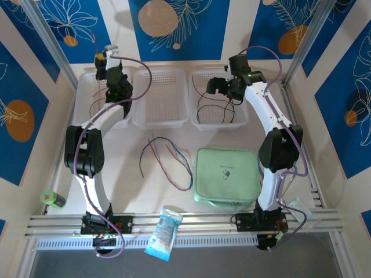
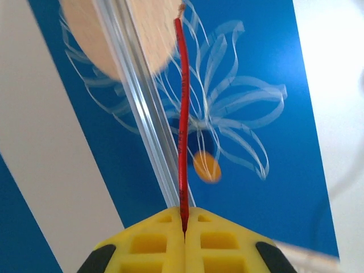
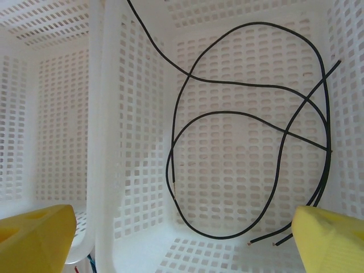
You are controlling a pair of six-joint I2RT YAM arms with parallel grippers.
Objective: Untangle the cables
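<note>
Over the left basket point(image 1: 86, 87), the left gripper point(image 2: 183, 224) is pinched fully closed on 1 red cable point(image 2: 182, 114), which runs straight out from the fingertips toward the wall. Above the right basket point(image 3: 227, 170), the right gripper point(image 3: 182, 239) hangs with its yellow fingers point(image 3: 40, 233) spread wide, holding nothing. At least 2 black cables point(image 3: 190, 74) lie looped on that basket's floor beyond them, untouched. A loose bunch of red, black and blue-grey cables point(image 1: 168, 159) lies on the table point(image 1: 127, 174) between the arms, nearer their bases than either gripper, its long axis roughly front to back. The free right gripper looks better placed to fetch it.
</note>
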